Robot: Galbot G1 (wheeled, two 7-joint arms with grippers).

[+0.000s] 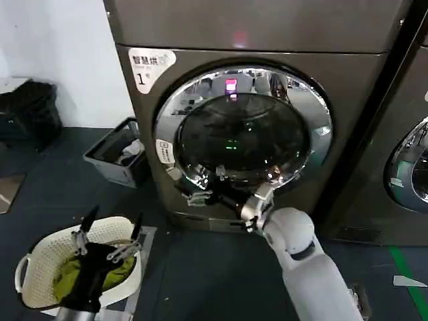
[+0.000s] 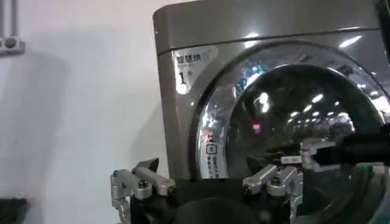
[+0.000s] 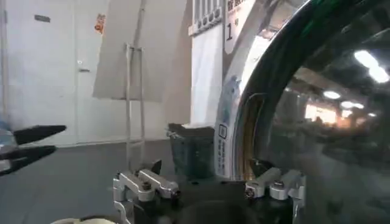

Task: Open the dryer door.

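Head view: the right gripper (image 1: 204,195) is reaching, jaws apart, at seven o'clock on the dryer door (image 1: 244,127); the left gripper (image 1: 110,234), jaws apart, is hovering over a laundry basket (image 1: 37,267).

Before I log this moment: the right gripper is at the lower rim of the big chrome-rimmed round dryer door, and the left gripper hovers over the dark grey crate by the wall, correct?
Not quite. The head view shows the left gripper over the cream plastic laundry basket, not over the dark grey crate. The right gripper is indeed at the lower rim of the chrome-rimmed round dryer door.
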